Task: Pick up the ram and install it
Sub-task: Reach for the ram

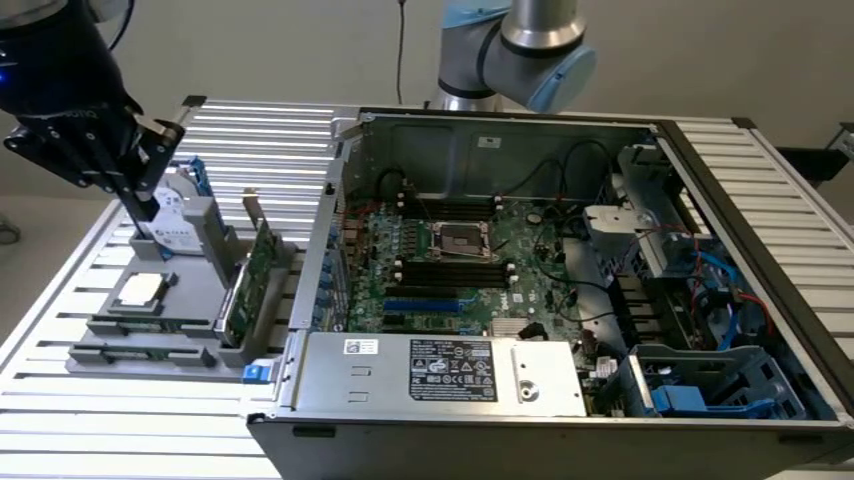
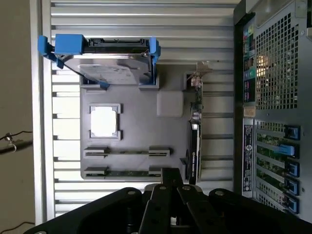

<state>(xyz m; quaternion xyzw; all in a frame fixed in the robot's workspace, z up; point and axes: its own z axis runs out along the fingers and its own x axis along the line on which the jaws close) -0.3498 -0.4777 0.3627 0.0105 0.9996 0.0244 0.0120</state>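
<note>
The closed end effector (image 1: pixel 147 232) hangs over a gray holder (image 1: pixel 194 300) carrying a blue-handled hard drive (image 1: pixel 180 226), a processor (image 1: pixel 140 290) and an expansion card (image 1: pixel 248 285); the label text is unreadable.

No words or numbers could be read. A black sticker (image 1: pixel 454 372) and a small white sticker (image 1: pixel 360 347) sat on the silver box (image 1: pixel 334 388) at the front of the open computer (image 1: pixel 467 150), but their print was too tiny. The hard drive (image 2: pixel 105 46) beside the computer had a white label (image 2: pixel 109 73), too small to read as well.
</note>
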